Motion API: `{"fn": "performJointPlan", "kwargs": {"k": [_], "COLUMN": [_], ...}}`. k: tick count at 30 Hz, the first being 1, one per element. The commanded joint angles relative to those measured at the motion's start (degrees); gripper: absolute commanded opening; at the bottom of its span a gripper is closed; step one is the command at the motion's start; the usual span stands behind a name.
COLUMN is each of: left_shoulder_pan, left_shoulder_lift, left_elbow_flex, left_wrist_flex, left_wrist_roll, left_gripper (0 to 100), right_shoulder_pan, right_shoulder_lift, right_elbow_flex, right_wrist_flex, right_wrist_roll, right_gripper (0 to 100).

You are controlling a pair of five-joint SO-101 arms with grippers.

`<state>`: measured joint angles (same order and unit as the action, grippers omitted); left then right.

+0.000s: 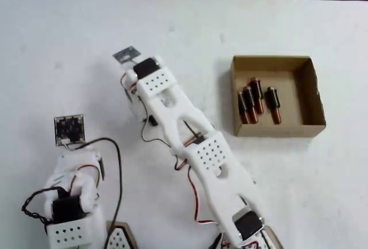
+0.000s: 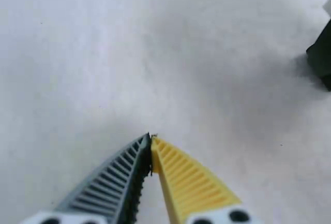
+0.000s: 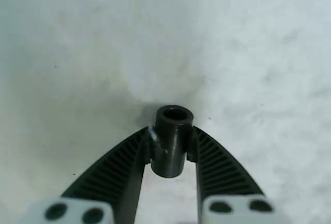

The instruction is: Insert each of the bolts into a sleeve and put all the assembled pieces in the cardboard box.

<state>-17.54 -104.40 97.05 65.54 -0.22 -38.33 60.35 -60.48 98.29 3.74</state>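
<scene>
My right gripper (image 3: 171, 137) is shut on a short black sleeve (image 3: 172, 146), which stands upright between the ribbed fingers with its bore open toward the camera, just above the white table. In the high view the right arm (image 1: 172, 108) stretches to the table's middle left, its wrist covering the gripper. The left gripper (image 2: 151, 141) is shut with nothing in it, its grey and yellow fingertips touching over bare table. The left arm (image 1: 72, 200) sits folded at the front left. The cardboard box (image 1: 273, 60) at the right holds several copper bolts in black sleeves (image 1: 257, 102).
A dark object (image 2: 321, 61) shows in the left wrist view, off to one side of that gripper. Cables (image 1: 118, 168) trail from both arms near the front edge. A brownish part (image 1: 192, 134) shows through a gap in the right arm; I cannot tell what it is.
</scene>
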Motion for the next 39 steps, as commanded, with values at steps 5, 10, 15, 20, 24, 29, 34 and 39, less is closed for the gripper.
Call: {"fn": "performJointPlan", "kwargs": {"k": [5,10,15,20,24,29,34,39], "left_shoulder_pan": [-0.66,-0.66,-0.66,-0.66,-0.66,-0.57,-0.57,-0.48], "left_shoulder_lift": [-0.57,-0.57,-0.57,-0.57,-0.57,-0.57,-0.57,-0.57], "left_elbow_flex": [-0.09,-0.09,-0.09,-0.09,-0.09,-0.09,-0.09,-0.09], "left_wrist_flex": [-1.49,-1.49,-1.49,-1.49,-1.67,-1.58,-1.58,-1.58], "left_wrist_roll": [-0.35,-0.35,-0.35,-0.35,-0.35,-0.35,-0.35,-0.35], "left_gripper": [2,2,2,2,2,2,2,2], "right_shoulder_pan": [0.84,1.1,1.19,1.01,0.84,1.1,1.19,1.27], "right_shoulder_lift": [-0.66,-0.66,-0.75,-2.68,-9.71,-21.67,-34.07,-48.31], "right_elbow_flex": [0.0,0.09,0.09,-0.79,-0.7,-0.53,0.53,8.09], "right_wrist_flex": [2.68,2.68,2.77,2.86,2.95,2.95,3.03,3.03], "right_wrist_roll": [0.7,0.26,0.26,0.7,0.7,0.7,0.7,0.7], "right_gripper": [17.0,8.2,1.9,1.6,1.6,1.6,1.6,1.6]}}
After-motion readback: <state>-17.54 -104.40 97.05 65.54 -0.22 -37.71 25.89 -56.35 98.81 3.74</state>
